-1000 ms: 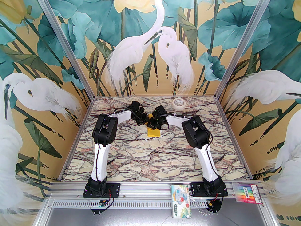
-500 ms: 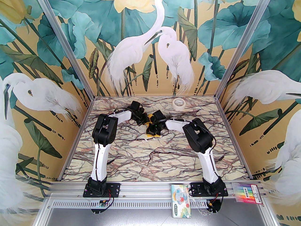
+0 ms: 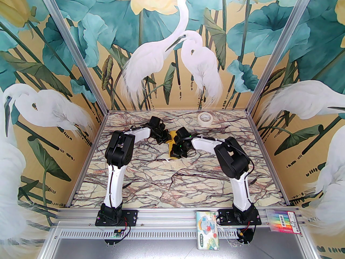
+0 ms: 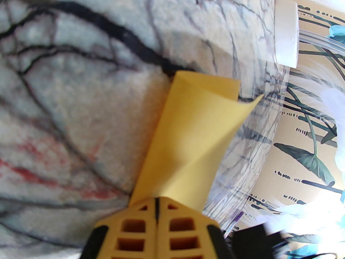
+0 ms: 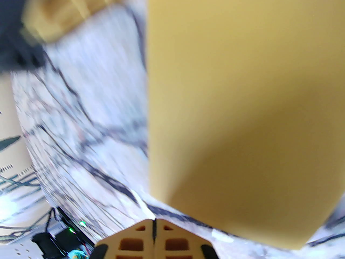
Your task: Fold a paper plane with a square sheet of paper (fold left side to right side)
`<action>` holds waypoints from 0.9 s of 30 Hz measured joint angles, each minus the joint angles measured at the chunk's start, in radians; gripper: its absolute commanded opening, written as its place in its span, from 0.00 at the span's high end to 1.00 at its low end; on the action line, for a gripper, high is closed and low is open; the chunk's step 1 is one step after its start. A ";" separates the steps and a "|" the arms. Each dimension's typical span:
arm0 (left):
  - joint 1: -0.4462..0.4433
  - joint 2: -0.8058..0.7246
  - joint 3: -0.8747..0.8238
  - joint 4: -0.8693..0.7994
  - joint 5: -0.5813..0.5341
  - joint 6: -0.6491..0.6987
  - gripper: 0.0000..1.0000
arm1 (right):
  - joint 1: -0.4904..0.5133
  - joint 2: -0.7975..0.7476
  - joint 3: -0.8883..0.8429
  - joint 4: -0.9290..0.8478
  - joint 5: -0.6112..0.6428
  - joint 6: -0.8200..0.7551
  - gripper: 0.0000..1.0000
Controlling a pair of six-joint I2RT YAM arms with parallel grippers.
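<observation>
Two hands meet over the counter (image 3: 167, 182). Left hand (image 4: 156, 200) is closed, pinching the square sheet of paper (image 4: 194, 133), which curls up-frame from its tips. Right hand (image 5: 154, 221), closed too, sits just below the sheet's edge.

No lettering could be read anywhere. The illustrated packet (image 3: 209, 229) on the front rail carried small print around its cartoon elephant, too tiny to make out. The marker pack (image 3: 283, 220) at the rail's right end bore a white label with red and dark characters, likewise illegible. Faint markings on the tape roll (image 3: 205, 118) were unreadable.
</observation>
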 measured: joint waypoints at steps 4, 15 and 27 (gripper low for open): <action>0.000 0.000 0.000 0.000 0.000 0.000 1.00 | -0.014 0.026 0.082 0.024 -0.004 0.008 1.00; 0.000 0.000 0.008 -0.015 -0.007 0.001 1.00 | -0.020 0.142 0.085 0.076 -0.050 -0.004 1.00; 0.015 0.054 0.124 -0.115 -0.014 0.027 1.00 | -0.026 0.121 0.014 0.173 -0.079 -0.027 1.00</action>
